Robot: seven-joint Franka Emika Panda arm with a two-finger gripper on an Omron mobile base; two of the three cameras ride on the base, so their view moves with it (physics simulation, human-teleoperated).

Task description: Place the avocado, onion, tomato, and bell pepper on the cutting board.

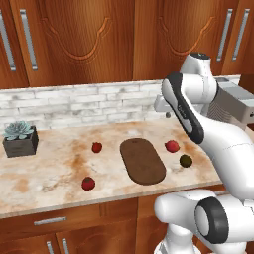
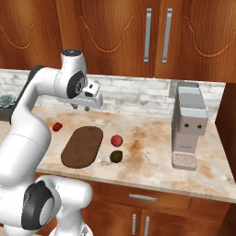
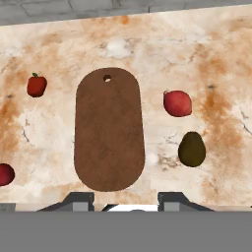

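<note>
Four pieces of produce lie scattered on the marbled counter (image 1: 59, 163) as I hold my arm high above it, none of them on the cutting board (image 1: 142, 159).

At far left in the left base view, a potted succulent (image 1: 21, 138) sits against the brick backsplash. Moving right, one small red fruit (image 1: 96, 147) lies left of the board in mid-frame and another red fruit (image 1: 88, 183) sits lower, near the counter's front edge. The dark oval board lies bare at centre. Just right of it rests a rounder red piece (image 1: 172, 146), and below that, close beside it but apart, the dark olive avocado (image 1: 185, 160).

From the hand view, the board runs top to bottom through the middle of the frame, the avocado at lower right of it, the round red piece above the avocado.

In the right base view my gripper (image 2: 79, 108) hangs in the upper left of the frame, above the counter behind the board, its fingers spread apart and clutching nothing. A grey coffee machine (image 2: 188, 125) stands at the far right.
</note>
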